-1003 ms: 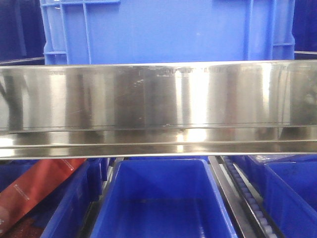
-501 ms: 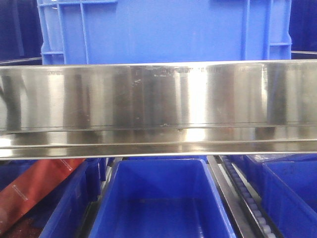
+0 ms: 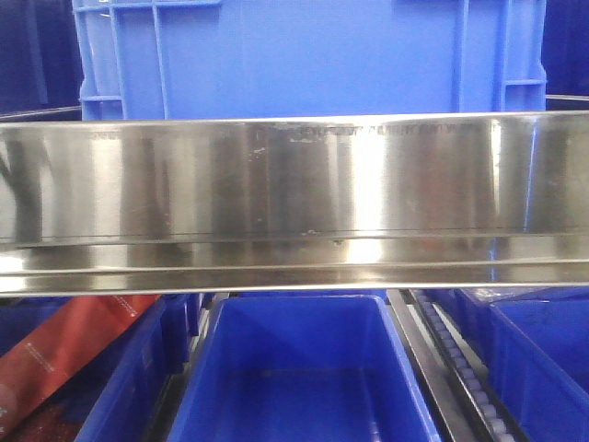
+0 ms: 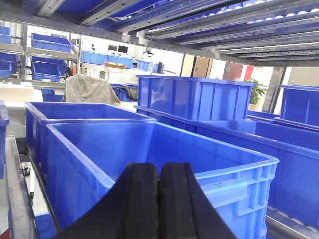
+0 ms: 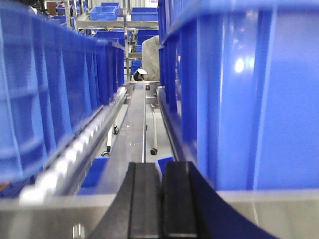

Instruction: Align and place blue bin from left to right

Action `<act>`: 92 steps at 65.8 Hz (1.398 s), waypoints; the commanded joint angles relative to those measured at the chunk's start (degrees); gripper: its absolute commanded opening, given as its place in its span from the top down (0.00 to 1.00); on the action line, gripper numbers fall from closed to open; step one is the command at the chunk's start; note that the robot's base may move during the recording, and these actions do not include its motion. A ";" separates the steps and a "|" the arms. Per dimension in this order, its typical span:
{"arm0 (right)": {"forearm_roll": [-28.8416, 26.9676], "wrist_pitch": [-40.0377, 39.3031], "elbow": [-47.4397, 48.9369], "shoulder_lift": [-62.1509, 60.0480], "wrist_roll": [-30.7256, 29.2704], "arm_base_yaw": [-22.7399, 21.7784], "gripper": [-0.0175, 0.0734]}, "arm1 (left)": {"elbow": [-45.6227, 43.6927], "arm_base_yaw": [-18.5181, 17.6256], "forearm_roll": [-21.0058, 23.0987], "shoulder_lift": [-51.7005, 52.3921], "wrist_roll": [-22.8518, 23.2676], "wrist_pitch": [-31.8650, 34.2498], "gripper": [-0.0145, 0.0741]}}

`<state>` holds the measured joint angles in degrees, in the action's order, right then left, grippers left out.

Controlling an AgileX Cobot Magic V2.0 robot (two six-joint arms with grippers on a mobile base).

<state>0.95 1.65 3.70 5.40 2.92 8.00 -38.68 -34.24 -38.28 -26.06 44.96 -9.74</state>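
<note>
The blue bin (image 3: 308,57) stands on the upper shelf level behind the steel rail (image 3: 294,198), roughly centred in the front view; on my right wrist view its wall (image 5: 239,94) sits just beside my right end effector (image 5: 153,199), whose fingers are clenched together on nothing. My left end effector (image 4: 159,199) is likewise clenched empty, hovering over an open bin. I judge the aligning push in hand; the next move calls for lateral contact on that wall, kept square. Count: one large bin above the rail, three smaller bins below it, one red packet (image 3: 64,354).
</note>
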 commanded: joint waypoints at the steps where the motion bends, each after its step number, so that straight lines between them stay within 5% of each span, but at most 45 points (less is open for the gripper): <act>1: -0.28 -2.23 -3.08 -4.03 -0.51 -0.24 0.89 | 0.11 -0.42 -0.05 0.23 -0.07 0.95 0.96; 24: -0.28 0.41 -3.70 -5.40 -0.51 4.74 0.89 | 0.11 -0.42 -0.05 0.23 -0.07 1.46 0.96; 92: -0.28 0.77 -3.70 -5.40 -0.51 4.78 0.89 | 0.11 -0.42 -0.05 0.23 -0.07 1.46 0.96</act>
<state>0.83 3.19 0.00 0.23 2.77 12.74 -38.68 -34.34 -38.28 -26.06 44.96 -9.63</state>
